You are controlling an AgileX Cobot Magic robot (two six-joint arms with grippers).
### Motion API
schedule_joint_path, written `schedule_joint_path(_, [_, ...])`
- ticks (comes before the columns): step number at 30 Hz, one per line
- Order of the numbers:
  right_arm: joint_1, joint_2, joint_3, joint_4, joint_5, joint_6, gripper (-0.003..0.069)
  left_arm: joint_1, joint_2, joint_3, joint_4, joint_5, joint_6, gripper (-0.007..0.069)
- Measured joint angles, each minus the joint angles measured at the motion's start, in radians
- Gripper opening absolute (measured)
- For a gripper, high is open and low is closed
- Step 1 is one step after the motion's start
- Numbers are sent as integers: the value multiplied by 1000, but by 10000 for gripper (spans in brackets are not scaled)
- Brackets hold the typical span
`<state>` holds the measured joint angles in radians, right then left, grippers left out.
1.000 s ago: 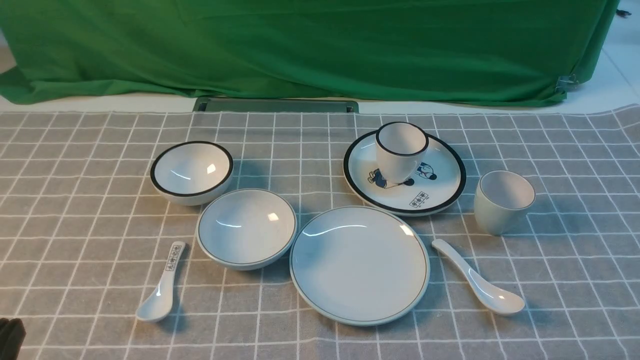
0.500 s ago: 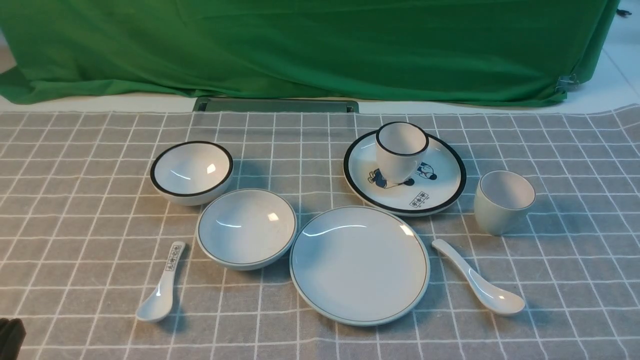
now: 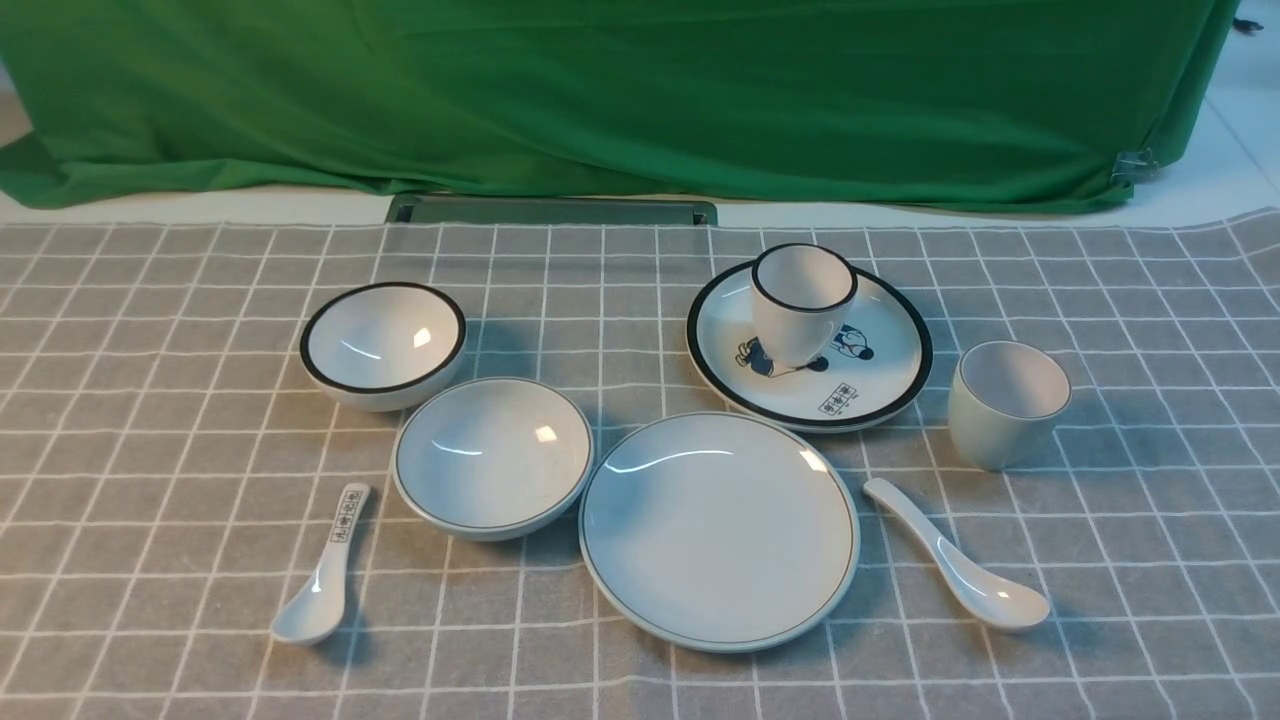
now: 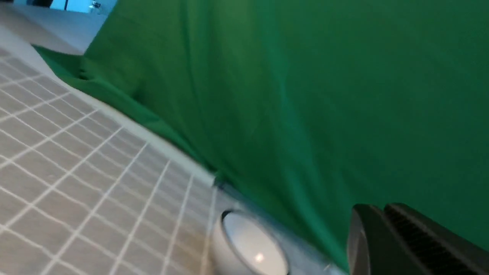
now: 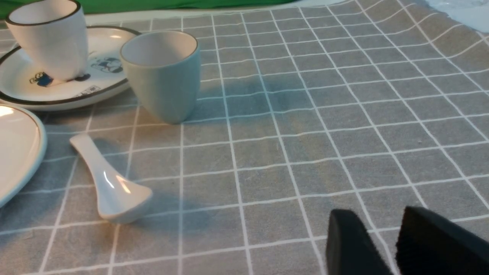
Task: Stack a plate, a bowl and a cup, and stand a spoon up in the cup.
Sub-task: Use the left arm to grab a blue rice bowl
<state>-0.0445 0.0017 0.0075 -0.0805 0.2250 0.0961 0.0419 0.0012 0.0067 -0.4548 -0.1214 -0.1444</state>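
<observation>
Ceramic, pale bluish-white shallow bowl (image 3: 493, 456) just left of large plain bluish-white plate (image 3: 719, 530), near-centre tabletop (image 3: 150, 420), unstacked. Pinch bowl rim, lift clear, lower centred onto plate. Right claw (image 5: 376, 217) slightly spread, empty; left claw (image 4: 397, 236) closed, empty.

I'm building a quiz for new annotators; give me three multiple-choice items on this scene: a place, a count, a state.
1. In the front view, the plain spoon lies on which side of the thin-rimmed plate? A. left B. right C. behind
2. How many cups are in view? A. one B. two C. three
3. The thin-rimmed cup is: A. tipped over B. upside down C. upright
Answers: 1 B, it lies off the plate's right edge; 2 B, the thin-rimmed cup plus the black-rimmed cup; 3 C, its open mouth faces up.
</observation>
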Motion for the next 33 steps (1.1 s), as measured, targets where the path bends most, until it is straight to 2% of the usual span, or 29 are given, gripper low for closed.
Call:
schedule_joint_path(2, [0, 0, 0, 0, 0, 0, 241, 0, 0, -5, -16, -12, -67, 17])
schedule_joint_path(4, [0, 0, 0, 0, 0, 0, 241, -2, 3, -64, 8, 109, -90, 17])
schedule_joint_path(5, [0, 0, 0, 0, 0, 0, 241, -4, 4, -84, 13, 121, -88, 17])
schedule_joint_path(6, [0, 0, 0, 0, 0, 0, 241, -11, 21, -143, 40, 203, -63, 17])
schedule_joint_path(7, [0, 0, 0, 0, 0, 0, 241, -17, 45, -181, 58, 267, -26, 17])
schedule_joint_path(8, [0, 0, 0, 0, 0, 0, 241, -42, 124, -300, 80, 413, 88, 17])
schedule_joint_path(10, [0, 0, 0, 0, 0, 0, 241, -66, 248, -422, 91, 573, 205, 17])
schedule_joint_path(14, [0, 0, 0, 0, 0, 0, 241, -83, 502, -586, 97, 783, 363, 17])
schedule_joint_path(20, [9, 0, 0, 0, 0, 0, 241, -105, 781, -690, 60, 823, 471, 17])
schedule_joint_path(21, [10, 0, 0, -8, 0, -9, 241, -137, 882, -711, 37, 824, 549, 17])
schedule_joint_path(23, [10, 0, 0, -20, 0, -17, 241, -190, 981, -740, 27, 845, 609, 17])
schedule_joint_path(30, [10, 0, 0, -27, 0, -37, 241, -371, 1217, -865, 97, 894, 651, 17])
schedule_joint_path(33, [10, 0, 0, -27, -2, -38, 241, -399, 1252, -896, 110, 873, 682, 17])
